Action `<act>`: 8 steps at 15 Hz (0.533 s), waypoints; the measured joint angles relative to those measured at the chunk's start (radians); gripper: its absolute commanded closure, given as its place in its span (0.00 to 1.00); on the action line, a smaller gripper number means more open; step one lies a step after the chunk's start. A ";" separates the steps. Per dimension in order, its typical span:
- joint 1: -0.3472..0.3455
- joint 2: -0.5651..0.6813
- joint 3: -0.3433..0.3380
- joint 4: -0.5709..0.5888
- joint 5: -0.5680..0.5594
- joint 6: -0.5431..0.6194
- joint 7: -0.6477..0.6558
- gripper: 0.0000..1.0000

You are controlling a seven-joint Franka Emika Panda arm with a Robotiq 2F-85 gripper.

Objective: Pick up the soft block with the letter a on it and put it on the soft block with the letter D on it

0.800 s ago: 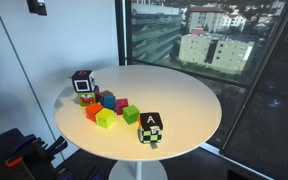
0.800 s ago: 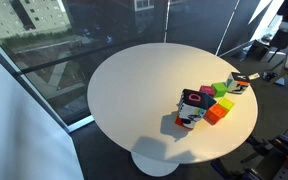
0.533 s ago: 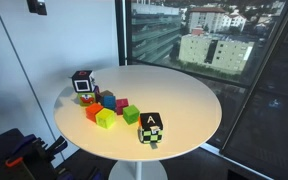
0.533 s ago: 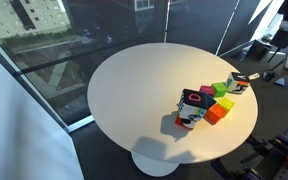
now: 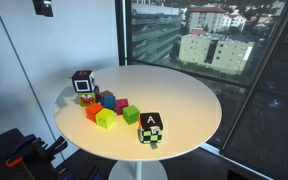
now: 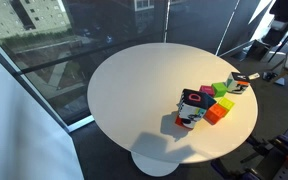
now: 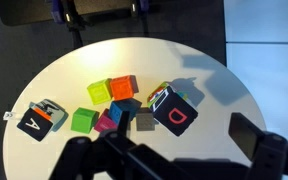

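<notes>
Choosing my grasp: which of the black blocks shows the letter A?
The A block: white A on top, green-and-black checks. The D block shows red patches instead.

gripper (image 7: 174, 152) | raised high, pointing down — jaws wide apart

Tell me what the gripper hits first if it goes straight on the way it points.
Probably the soft block with the letter D, or bare table there; the gripper is high up, so depth is unclear.
</notes>
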 measured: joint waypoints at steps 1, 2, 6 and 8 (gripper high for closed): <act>-0.006 0.003 -0.002 -0.002 -0.010 0.015 0.000 0.00; -0.012 0.007 -0.004 -0.004 -0.023 0.032 0.000 0.00; -0.042 0.023 -0.019 -0.021 -0.075 0.105 0.000 0.00; -0.060 0.041 -0.030 -0.024 -0.099 0.135 0.000 0.00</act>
